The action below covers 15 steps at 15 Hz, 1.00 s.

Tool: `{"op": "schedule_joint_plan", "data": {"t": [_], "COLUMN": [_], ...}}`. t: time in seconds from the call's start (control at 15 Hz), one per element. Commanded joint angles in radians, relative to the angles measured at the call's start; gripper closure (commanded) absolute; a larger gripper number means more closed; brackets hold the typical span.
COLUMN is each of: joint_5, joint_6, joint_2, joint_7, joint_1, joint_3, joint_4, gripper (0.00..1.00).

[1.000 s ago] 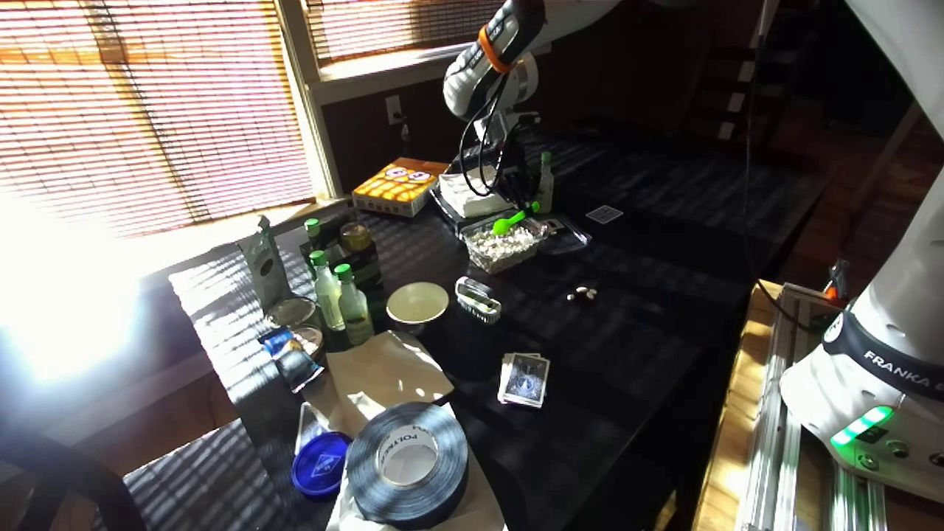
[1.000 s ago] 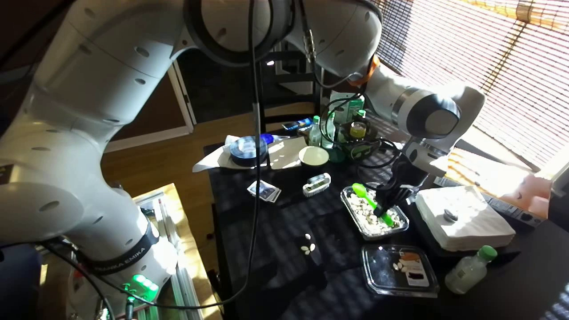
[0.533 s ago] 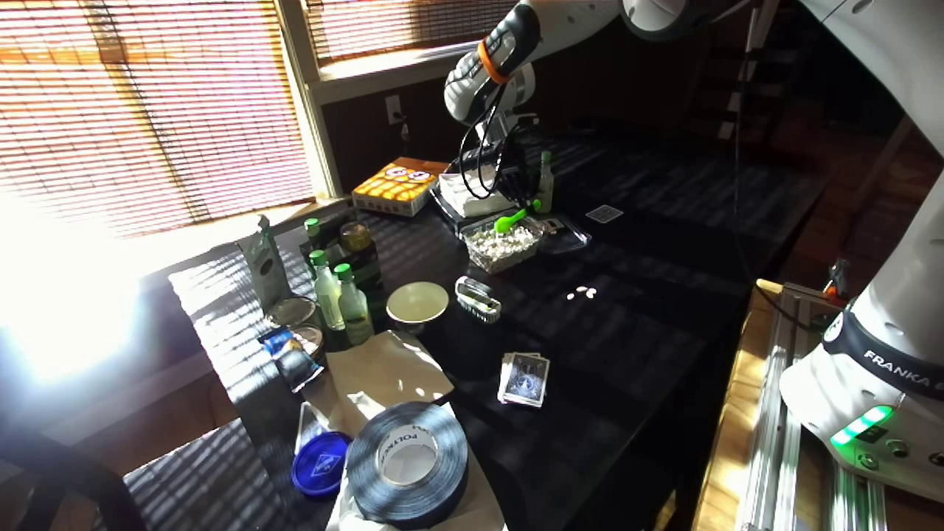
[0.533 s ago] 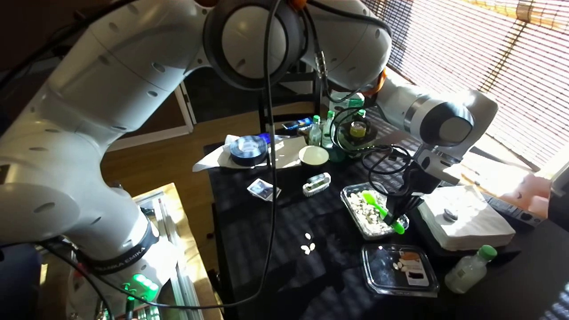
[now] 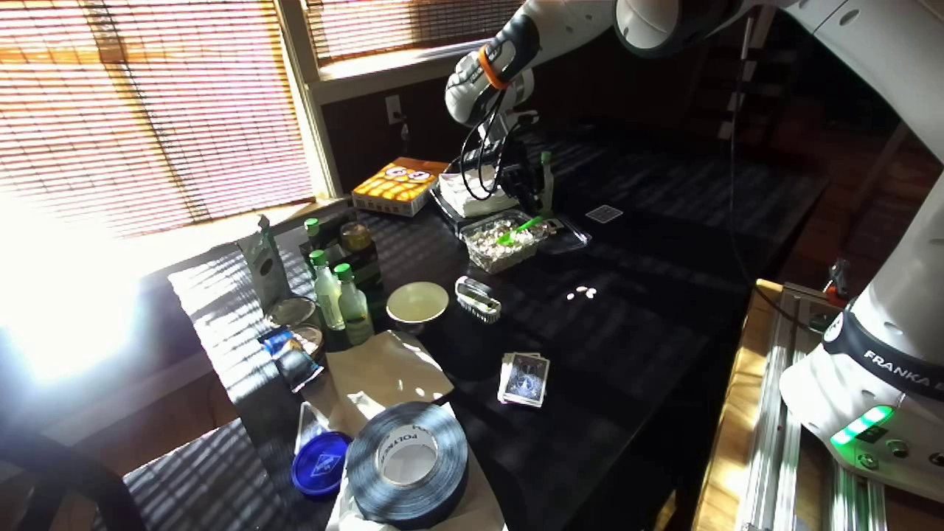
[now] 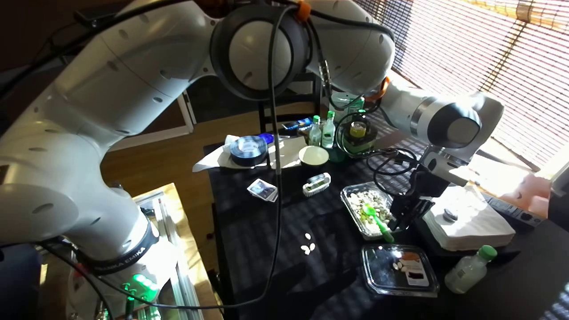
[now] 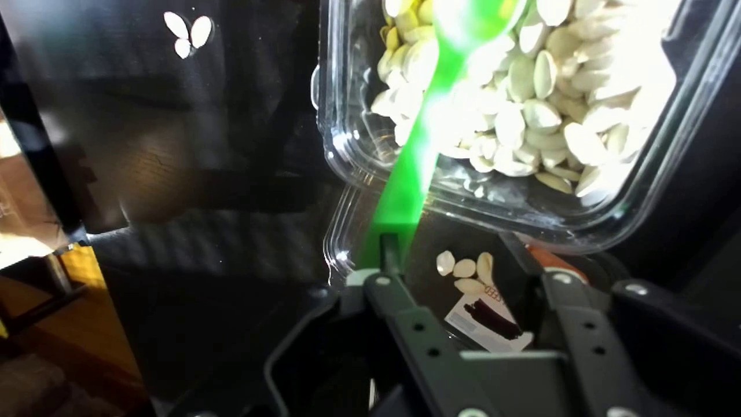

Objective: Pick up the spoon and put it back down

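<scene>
Spoon of bright green plastic (image 7: 414, 153) rests on white oval seeds (image 7: 541, 116) in a clear rectangular plastic tub (image 7: 521, 205), handle crossing the rim. The black jointed gripper (image 7: 454, 252) has its fingers apart, holding nothing. Probably light, stiff, slick: pinch mid-handle.

- I'd call this a home
- woven blinds (image 5: 155, 110), sun glaring through
- wood floor (image 6: 182, 169), a black chair (image 6: 295, 117) by the counter (image 5: 627, 317)
- bowl (image 5: 417, 304), cards (image 5: 525, 380), bottles (image 6: 328, 133) set out there
</scene>
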Motion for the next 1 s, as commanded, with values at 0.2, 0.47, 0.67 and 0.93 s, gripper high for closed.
{"op": "schedule_joint_plan", "data": {"t": [0.2,0.47,0.67,0.93], "joint_5": [0.021,0.081,0.142,0.253], "joint_6": [0.067,0.187,0.240,0.371], "joint_2": [-0.045,-0.140,-0.220,-0.353], "joint_7": [0.071,0.164,0.220,0.180], "joint_1": [-0.018,-0.019,-0.047,-0.085], "joint_3": [0.017,-0.008,0.019,0.051], "joint_4": [-0.017,-0.152,-0.268,-0.454], "gripper": [0.03,0.00,0.00,0.00]}}
